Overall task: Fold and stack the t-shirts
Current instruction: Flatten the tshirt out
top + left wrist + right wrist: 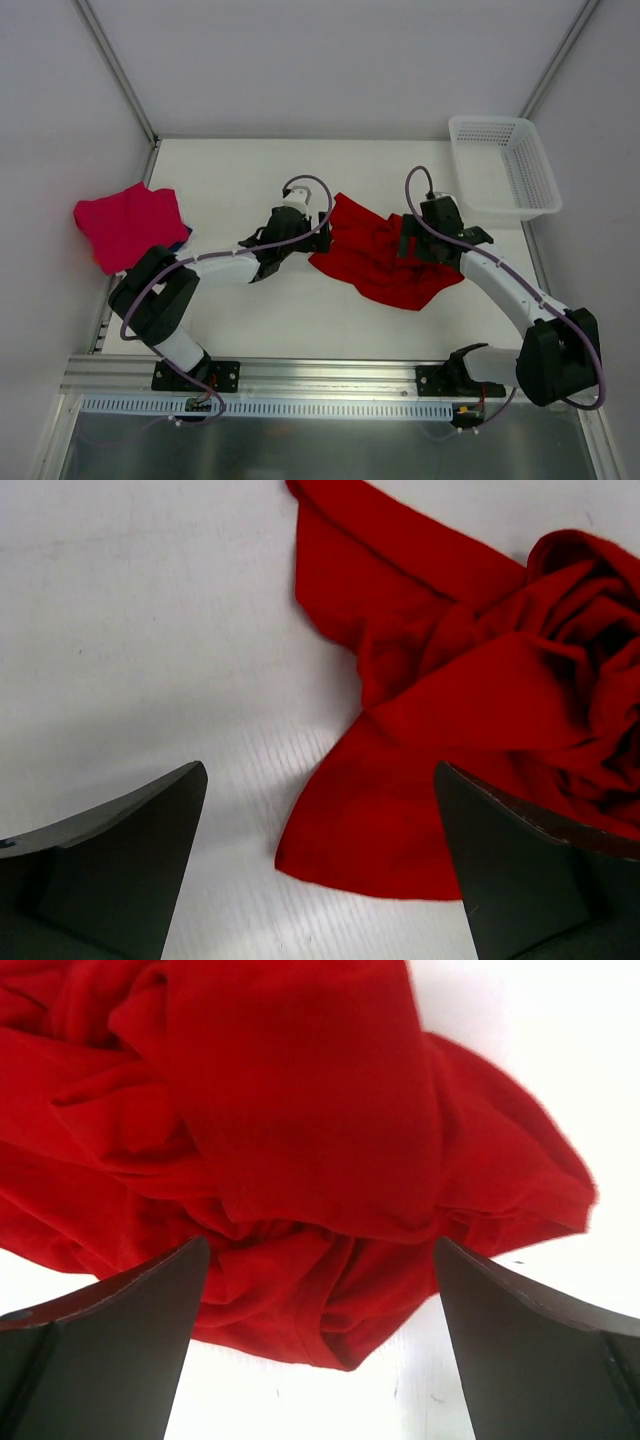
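A large bright red t-shirt (382,258) lies crumpled in the middle of the table, between my two grippers. My left gripper (322,234) is open at the shirt's left edge; in the left wrist view a flat corner of the red t-shirt (400,820) lies between its fingers (120,860). My right gripper (408,240) is open over the shirt's upper right; the right wrist view shows bunched folds of the red t-shirt (290,1160) between its fingers (530,1350). A magenta-pink shirt (128,222) lies folded at the far left on a bit of dark blue cloth (180,240).
A white plastic mesh basket (503,165) stands at the back right corner. White walls surround the table (230,180) on the left, back and right. An aluminium rail (300,375) runs along the near edge by the arm bases.
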You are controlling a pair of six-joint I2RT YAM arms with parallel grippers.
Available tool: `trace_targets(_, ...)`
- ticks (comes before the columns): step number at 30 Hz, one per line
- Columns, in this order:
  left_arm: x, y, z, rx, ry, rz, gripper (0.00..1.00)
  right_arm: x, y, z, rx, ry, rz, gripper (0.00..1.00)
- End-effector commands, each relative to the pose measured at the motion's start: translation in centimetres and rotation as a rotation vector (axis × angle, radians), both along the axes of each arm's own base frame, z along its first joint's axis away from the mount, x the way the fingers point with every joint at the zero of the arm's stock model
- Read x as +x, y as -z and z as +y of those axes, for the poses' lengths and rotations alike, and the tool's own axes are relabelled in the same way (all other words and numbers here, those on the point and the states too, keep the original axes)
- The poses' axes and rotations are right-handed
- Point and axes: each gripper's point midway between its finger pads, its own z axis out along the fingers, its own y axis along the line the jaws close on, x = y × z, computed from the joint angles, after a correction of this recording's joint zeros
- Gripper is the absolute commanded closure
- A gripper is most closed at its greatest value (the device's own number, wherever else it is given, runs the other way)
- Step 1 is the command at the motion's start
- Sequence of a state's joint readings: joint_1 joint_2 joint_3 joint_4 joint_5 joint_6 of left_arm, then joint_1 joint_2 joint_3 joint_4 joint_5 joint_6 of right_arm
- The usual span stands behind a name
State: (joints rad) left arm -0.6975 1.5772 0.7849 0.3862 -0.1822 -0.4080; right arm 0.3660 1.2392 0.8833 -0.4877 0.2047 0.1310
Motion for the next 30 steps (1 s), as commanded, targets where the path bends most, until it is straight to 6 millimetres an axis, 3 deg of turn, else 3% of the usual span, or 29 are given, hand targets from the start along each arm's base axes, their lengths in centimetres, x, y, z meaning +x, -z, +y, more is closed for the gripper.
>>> trace_targets(1, 3.1, -5.1, -2.7, -0.141, 0.055, -0.187, 0.01, 1.0, 0.5, 1.7, 0.052, -0.026, -0.020, 0.01)
trace_targets(5, 2.8, -5.4, -3.4, -0.208, 0.095, -0.190, 0.01, 1.1, 1.5, 2.5, 0.063, -0.045, 0.001, 0.01)
trace_targets(12, 1.7, -5.0, -2.9, -0.232, 0.104, -0.181, 0.01, 1.3, 2.1, 3.9, 0.056, -0.068, 0.002, 0.01)
trace_targets(16, 1.5, -4.8, -2.6, -0.232, 0.102, -0.178, 0.01, 1.2, 3.7, 4.8, 0.049, -0.081, 0.040, 0.02)
trace_targets(23, 0.4, -4.6, -1.0, -0.208, 0.080, -0.195, 0.01, 1.4, 5.6, 5.0, -0.039, -0.064, 0.098, 0.20)
trace_targets(25, 0.2, -5.3, -0.3, -0.211, 0.067, -0.215, 0.01, 1.5, 5.3, 4.8, -0.065, -0.055, 0.089, 0.27)
trace_targets(30, -0.2, -6.2, 0.4, -0.220, 0.064, -0.235, 0.01, 1.8, 2.9, 4.0, -0.092, -0.041, 0.041, 0.26)
